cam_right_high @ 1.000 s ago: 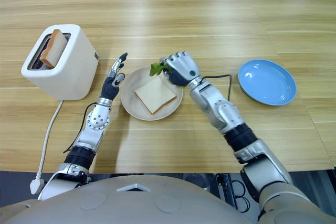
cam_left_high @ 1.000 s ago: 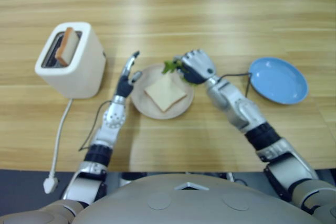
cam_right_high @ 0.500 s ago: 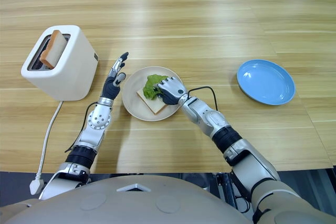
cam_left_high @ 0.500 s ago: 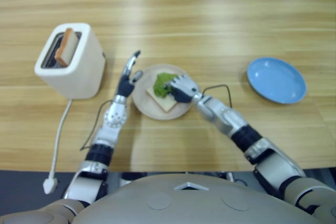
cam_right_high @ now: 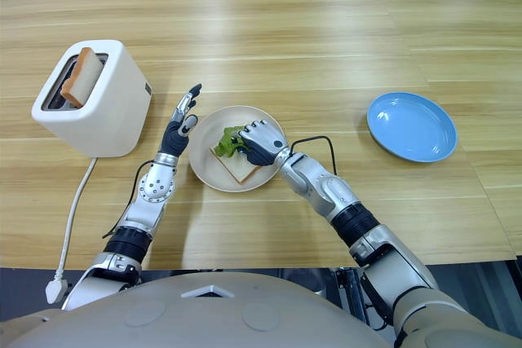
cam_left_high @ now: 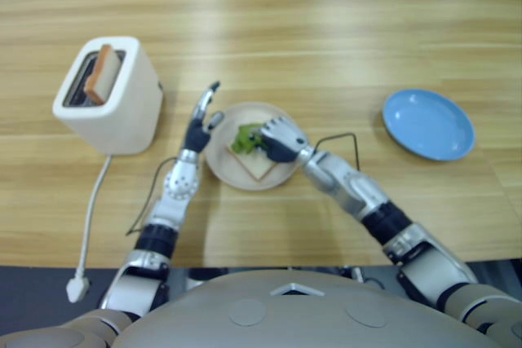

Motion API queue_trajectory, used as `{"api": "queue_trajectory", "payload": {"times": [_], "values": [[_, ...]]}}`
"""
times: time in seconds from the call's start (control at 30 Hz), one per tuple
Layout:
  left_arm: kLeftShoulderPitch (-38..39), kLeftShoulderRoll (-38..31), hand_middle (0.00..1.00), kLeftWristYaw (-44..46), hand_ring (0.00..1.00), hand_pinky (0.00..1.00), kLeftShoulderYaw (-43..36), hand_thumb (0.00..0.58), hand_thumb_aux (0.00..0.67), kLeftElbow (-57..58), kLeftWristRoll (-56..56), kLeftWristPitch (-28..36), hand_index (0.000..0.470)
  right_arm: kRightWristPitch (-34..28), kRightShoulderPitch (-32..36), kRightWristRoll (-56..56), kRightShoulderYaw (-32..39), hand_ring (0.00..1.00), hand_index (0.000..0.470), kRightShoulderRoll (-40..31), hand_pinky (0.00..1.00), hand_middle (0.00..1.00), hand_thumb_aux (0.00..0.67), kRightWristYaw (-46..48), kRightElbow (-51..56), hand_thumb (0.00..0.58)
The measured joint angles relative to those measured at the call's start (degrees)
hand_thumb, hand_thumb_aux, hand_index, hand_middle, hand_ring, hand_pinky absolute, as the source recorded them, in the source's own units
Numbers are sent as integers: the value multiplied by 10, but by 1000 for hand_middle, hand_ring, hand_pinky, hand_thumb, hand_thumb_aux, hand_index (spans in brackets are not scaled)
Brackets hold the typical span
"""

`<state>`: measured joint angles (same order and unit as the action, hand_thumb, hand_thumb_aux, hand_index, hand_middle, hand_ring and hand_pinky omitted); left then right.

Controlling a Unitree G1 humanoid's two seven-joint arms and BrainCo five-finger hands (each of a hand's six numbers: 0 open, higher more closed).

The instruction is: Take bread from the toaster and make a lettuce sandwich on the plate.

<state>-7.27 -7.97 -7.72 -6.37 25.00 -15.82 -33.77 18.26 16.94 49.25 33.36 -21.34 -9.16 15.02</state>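
The sandwich looks roughly half built. A square slice of white bread (cam_right_high: 242, 170) lies on the round beige plate (cam_right_high: 202, 167) in the middle of the light wooden table (cam_right_high: 269, 30), so the first piece appears to be in place. The robot's right hand (cam_right_high: 259, 143) sits low over that slice with its fingers curled around a ruffled green lettuce leaf (cam_right_high: 227, 142). The leaf rests on the far left part of the bread, inside the plate's rim. It seems to be at its destination but not yet let go, so the lettuce step reads as nearly finished rather than done. The left hand (cam_right_high: 178, 129) is just beside the plate's left rim, fingers stretched out and pointing away from the robot, holding nothing. Further left stands the white boxy toaster (cam_right_high: 102, 120), with a browned slice of toast (cam_right_high: 79, 77) sticking up out of its slot. By the task, that slice is probably the top of the sandwich, so what is left is to release the leaf, lift the toast out and lay it over the lettuce. The open left hand is the nearer one to the toaster for that. A round blue plate (cam_right_high: 410, 126) lies well apart on the right.
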Motion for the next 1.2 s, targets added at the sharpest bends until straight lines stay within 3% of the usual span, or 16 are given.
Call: {"api": "queue_trajectory", "payload": {"times": [0.4,0.43,0.47,0.5,0.53,0.57,0.6,0.93,1.2], "values": [[0,1,0,-7,0,0,-7,0,0,13,-7,-1,0,-4,-2,9,5,1000,460,6,1000,1000,670,13,5,580],[0,1,0,-8,0,0,-7,0,0,13,-8,-1,0,-6,-3,11,6,1000,447,6,1000,1000,652,19,9,580],[0,1,0,-9,0,0,-7,0,0,14,-9,-1,0,-10,-6,14,7,1000,382,4,1000,1000,557,25,12,564],[0,0,0,-9,0,0,-7,0,0,14,-10,-1,0,-14,-10,19,8,1000,382,2,1000,1000,557,31,16,564],[0,0,0,-10,0,0,-7,0,0,14,-10,-1,0,-16,-12,21,9,486,260,-2,486,486,378,39,17,470],[0,0,0,-10,0,0,-7,0,0,15,-11,-2,0,-17,-13,22,8,8,52,-6,8,8,76,45,15,124],[0,0,0,-10,0,0,-7,0,0,15,-11,-2,0,-18,-14,22,8,0,0,-11,0,0,0,53,8,0],[0,0,0,-10,0,0,-6,0,0,17,-12,-3,0,-39,-60,17,-10,0,0,-60,0,0,0,139,-102,0],[-1,-2,0,-9,0,0,-6,0,0,18,-11,-4,0,-59,-95,-16,-94,0,0,-110,0,0,0,197,-253,0]]}}
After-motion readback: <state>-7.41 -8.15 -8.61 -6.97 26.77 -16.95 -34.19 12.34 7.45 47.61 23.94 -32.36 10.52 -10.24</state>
